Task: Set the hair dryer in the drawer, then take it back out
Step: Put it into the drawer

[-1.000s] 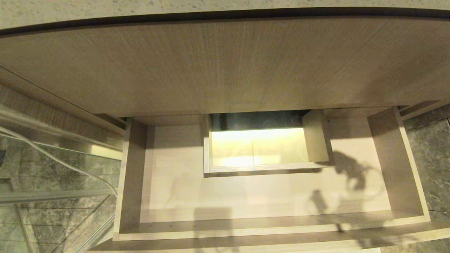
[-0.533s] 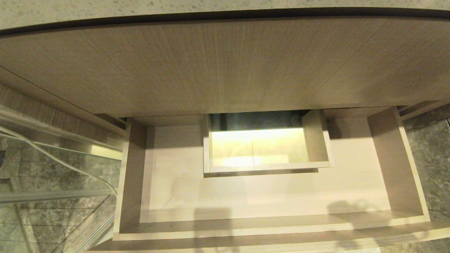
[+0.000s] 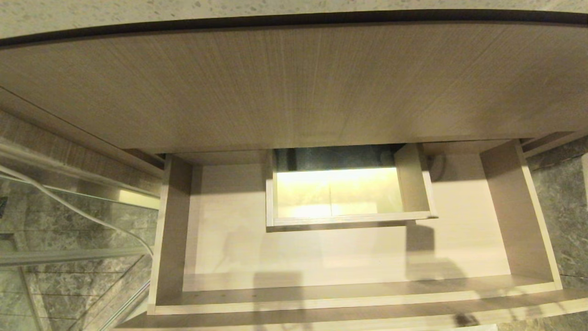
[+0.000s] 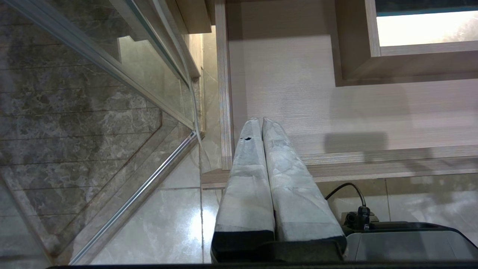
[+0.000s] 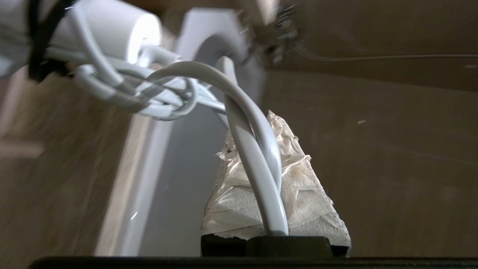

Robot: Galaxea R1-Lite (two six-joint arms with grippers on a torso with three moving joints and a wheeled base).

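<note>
The drawer [image 3: 349, 301] stands pulled out in the head view, with nothing lying on its pale floor around the boxed cutout [image 3: 271, 197]. Neither gripper shows in that view. My left gripper [image 4: 262, 119] is shut on nothing and hangs over the drawer's [image 4: 291, 97] front left corner. In the right wrist view my right gripper [image 5: 254, 130] is shut on the looped white cord [image 5: 257, 168]. The cord hangs from the white hair dryer [image 5: 115, 30], whose rounded barrel sits beyond the fingertips. A dim wood-grain surface lies behind the dryer.
A taller wood-grain panel [image 3: 294, 82] rises above the drawer, under a speckled countertop [image 3: 138, 9]. To the left are a glass panel [image 3: 69, 216], a loose white cable [image 3: 69, 207] and marble tiles. The robot's base [image 4: 410, 239] sits just in front of the drawer.
The shadows on the right part of the drawer floor have slid from beside the cutout toward the front edge. The drawer itself has not moved.
</note>
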